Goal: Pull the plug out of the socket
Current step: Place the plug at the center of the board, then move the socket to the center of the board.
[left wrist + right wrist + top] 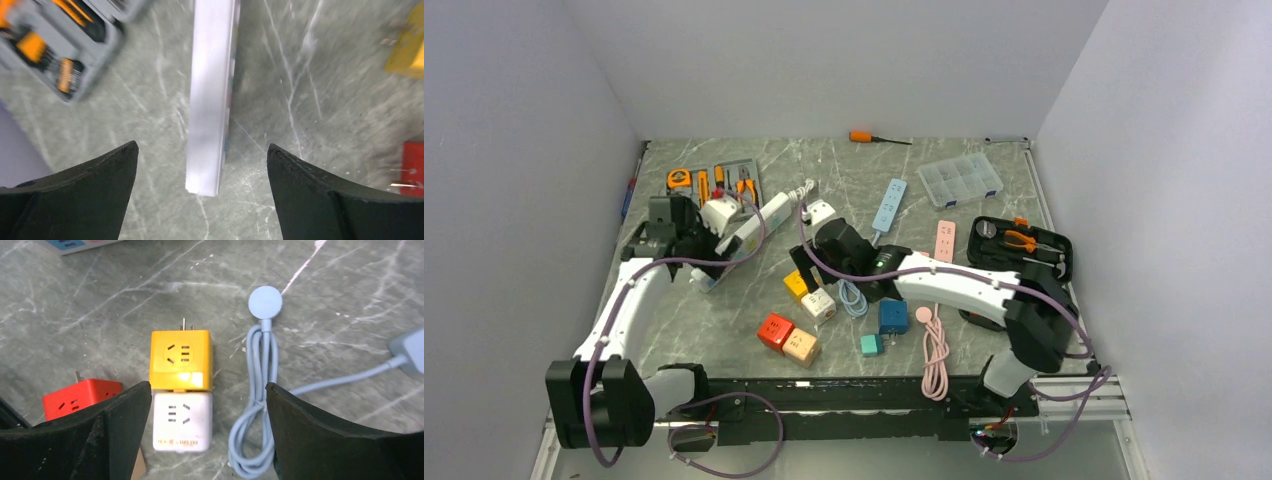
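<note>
Looking down on a grey-green marbled stone bench [984, 215], walled in pale grey on three sides. Near its middle, finding a yellow plastic cube adapter [181, 360] and a white plastic cube adapter [181, 422] lying butted end to end, touching along one seam, socket faces turning upward. Running their shared long axis straight away from the right wrist camera, yellow at the far end, its two metal pins pointing away and sticking out free; not telling which cube is plugged into which. Hanging the right claw [207, 390] over the white one, spread wide and gripping nothing, one finger on each side. Crowding the pair in that view: a red plastic cube adapter [82, 397] near on the left, a pale blue coiled cable [260, 390] just beside on the right; leaving bare stone beyond the pins. Holding the left claw [202, 149] likewise gaping and empty above the near end of a long white power strip [212, 75], near a grey tray of orange-handled tools [112, 45].
</note>
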You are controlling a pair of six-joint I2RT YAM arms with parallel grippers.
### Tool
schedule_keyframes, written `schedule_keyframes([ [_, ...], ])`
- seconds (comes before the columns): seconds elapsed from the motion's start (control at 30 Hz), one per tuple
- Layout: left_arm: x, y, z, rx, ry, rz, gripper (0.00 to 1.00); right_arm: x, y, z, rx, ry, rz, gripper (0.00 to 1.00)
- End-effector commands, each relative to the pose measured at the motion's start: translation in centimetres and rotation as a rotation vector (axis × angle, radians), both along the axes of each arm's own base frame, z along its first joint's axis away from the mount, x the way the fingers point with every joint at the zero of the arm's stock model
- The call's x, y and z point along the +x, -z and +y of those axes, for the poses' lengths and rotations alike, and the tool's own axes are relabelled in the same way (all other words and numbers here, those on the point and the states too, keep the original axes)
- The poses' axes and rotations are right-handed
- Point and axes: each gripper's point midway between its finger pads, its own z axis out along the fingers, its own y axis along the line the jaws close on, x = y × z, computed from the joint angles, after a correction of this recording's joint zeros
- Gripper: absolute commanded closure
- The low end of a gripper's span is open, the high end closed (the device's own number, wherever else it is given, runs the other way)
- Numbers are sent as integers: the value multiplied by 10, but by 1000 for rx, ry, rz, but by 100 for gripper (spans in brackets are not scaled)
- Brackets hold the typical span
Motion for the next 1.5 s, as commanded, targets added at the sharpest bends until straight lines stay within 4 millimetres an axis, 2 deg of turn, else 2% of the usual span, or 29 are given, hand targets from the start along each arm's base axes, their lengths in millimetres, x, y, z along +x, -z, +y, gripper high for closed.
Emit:
schedule_keyframes([
  [0.0, -2, -69, -10, -131, -7, -59, 1, -20, -12, -29, -36, 51, -51, 19],
  [0.1, -9, -99, -11, -193, -19, -49, 1, -49, -1, -40, -60, 24, -43, 36],
  [0.17, -17, -112, -12, -205, -18, -38, 1, -70, 14, -46, -80, -9, -19, 44],
  [0.23, -25, -124, -14, -213, -13, -38, 1, -89, 26, -49, -91, -45, 0, 46],
  [0.37, -39, -139, -22, -248, 1, -51, 1, -107, 49, -51, -123, -70, 27, 48],
  [0.47, -53, -132, -24, -249, 7, -23, 1, -113, 63, -46, -155, -81, 34, 49],
  [0.6, -72, -112, -13, -176, -5, 5, 1, -117, 73, -30, -168, -116, 33, 50],
  [0.67, -75, -104, -5, -140, -27, 7, 1, -119, 75, -20, -164, -139, 33, 50],
  [0.8, -76, -107, -6, -161, -36, 10, 1, -118, 79, -10, -181, -162, 22, 51],
  [0.97, -68, -112, -9, -192, -44, 6, 1, -126, 71, 9, -147, -226, 26, 53],
  [1.2, -61, -112, -8, -195, -50, 6, 1, -141, 68, 39, -132, -329, 42, 63],
  [1.3, -61, -113, -7, -187, -45, 5, 1, -150, 74, 42, -144, -359, 58, 67],
  [1.47, -58, -112, -4, -172, -50, -1, 1, -165, 84, 31, -173, -390, 74, 67],
])
